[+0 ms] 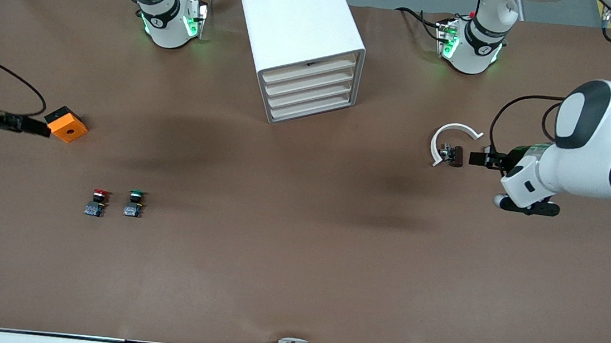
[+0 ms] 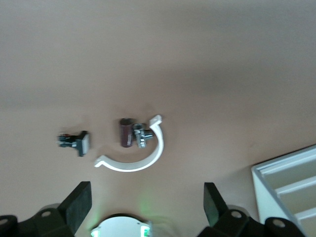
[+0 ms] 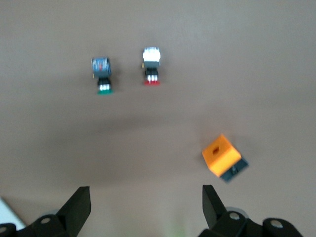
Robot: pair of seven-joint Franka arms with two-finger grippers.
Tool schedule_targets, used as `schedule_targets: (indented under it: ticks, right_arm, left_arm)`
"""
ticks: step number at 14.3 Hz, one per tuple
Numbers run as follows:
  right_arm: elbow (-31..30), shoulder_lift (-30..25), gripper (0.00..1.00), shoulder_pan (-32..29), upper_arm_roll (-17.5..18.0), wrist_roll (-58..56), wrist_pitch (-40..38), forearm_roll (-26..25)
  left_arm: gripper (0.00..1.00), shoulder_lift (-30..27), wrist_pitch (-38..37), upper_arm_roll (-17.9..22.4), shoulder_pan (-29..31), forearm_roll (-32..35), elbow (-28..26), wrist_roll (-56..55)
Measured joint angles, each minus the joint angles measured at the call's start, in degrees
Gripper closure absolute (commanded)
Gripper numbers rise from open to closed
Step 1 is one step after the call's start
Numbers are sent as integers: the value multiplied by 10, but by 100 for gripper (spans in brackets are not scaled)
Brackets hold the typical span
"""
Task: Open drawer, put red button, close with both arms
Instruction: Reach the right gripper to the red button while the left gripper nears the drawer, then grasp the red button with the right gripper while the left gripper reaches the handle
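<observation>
A: What comes first?

B: I'd say the drawer. The cabinet [image 1: 302,42] has every drawer shut, and the red button [image 1: 96,203] lies on the table nearer the front camera than the cabinet, toward the right arm's end, just beside the green button [image 1: 134,204].

A: How should the opening go?

B: Pick one drawer front, come at it square, and pull straight along its slide. The cabinet sits at an angle to the table edge, so the pull should follow that angle; I'd guess a skewed tug would drag the whole cabinet.

A: And the arms?

B: Both hang back from the cabinet, wrists pointing down at the table. The left gripper [image 2: 148,205] is up over bare table at its own end, fingers spread wide with nothing between them; its camera looks down on a white clip [image 2: 133,159] and small metal fittings. The right gripper [image 3: 147,205] hovers at the other end, likewise open and empty, with an orange block [image 3: 221,156] and both buttons in its view.

A: Which takes the button?

B: The right, probably; it's closer.
</observation>
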Motion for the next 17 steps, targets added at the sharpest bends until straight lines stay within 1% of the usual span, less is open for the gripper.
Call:
schedule_targets:
  ticks: [2,5,10,11,14,17]
  right_arm:
    - [-22,30,0,0,0,0,79,5]
    - [-57,62,0,0,0,0,177,7]
    - [-66,115,0,0,0,0,272,7]
    - [-69,126,0,0,0,0,292,7]
    - [-91,156,0,0,0,2,371,8]
    - [-95,183,0,0,1,27,408,8]
  left_arm:
    - [0,21,7,-4,-2,-21,3,-5]
    - [0,54,27,-9,-32,-28,9,-71]
    - [0,118,32,-12,-98,-31,52,-247]
    - [0,129,32,-13,-107,-42,60,-287]
    - [0,157,31,-13,-128,-116,74,-413]
    - [0,179,30,-14,-140,-178,81,-507]
